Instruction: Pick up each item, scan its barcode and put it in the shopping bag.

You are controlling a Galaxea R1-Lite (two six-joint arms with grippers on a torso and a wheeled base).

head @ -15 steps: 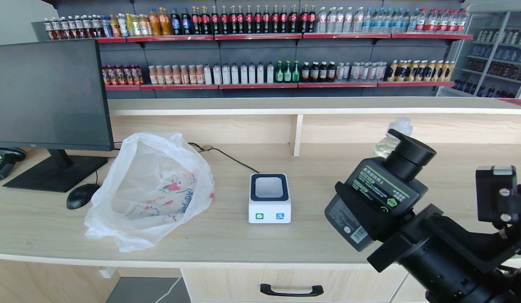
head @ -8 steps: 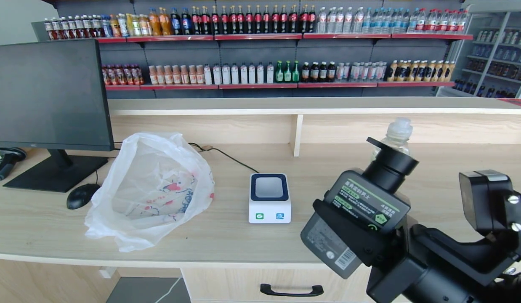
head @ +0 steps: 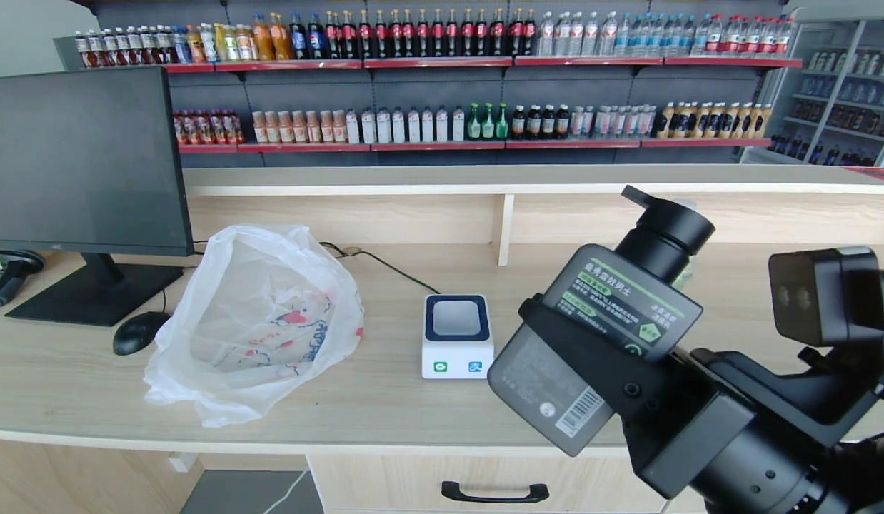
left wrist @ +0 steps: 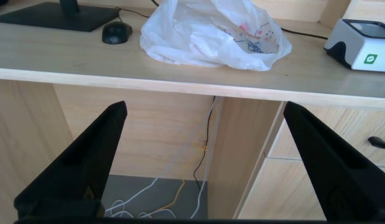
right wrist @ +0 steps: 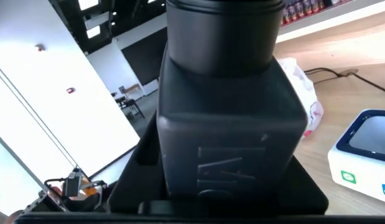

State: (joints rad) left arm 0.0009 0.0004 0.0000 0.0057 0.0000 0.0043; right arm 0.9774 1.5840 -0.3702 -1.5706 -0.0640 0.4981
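1. The right gripper (head: 570, 335) is clamped around a black pump bottle (head: 620, 300) in the lower right of the head view. One finger crosses the bottle's front below its green-and-white label.
2. The bottle is held above the wooden counter (head: 385, 400), tilted with its pump top towards the upper right. Its base hangs just right of the white scanner (head: 457, 335).
3. A barcode sticker (head: 580, 412) near the bottle's base appears to face the camera rather than the scanner's window, though the angle makes this hard to judge.
4. From the right wrist camera, the bottle (right wrist: 229, 143) sits close up, with the scanner (right wrist: 366, 155) beyond it on the counter.
5. The white plastic shopping bag (head: 256, 321) lies slumped at centre left of the head view, well apart from the bottle.
6. A dark monitor (head: 85, 157) stands at upper left, with a black mouse (head: 138, 332) beside the bag.
7. The left gripper (left wrist: 204, 109) hangs below the counter's front edge with its fingers spread wide and nothing between them. The bag (left wrist: 211, 34) and mouse (left wrist: 116, 32) rest on the counter above it.
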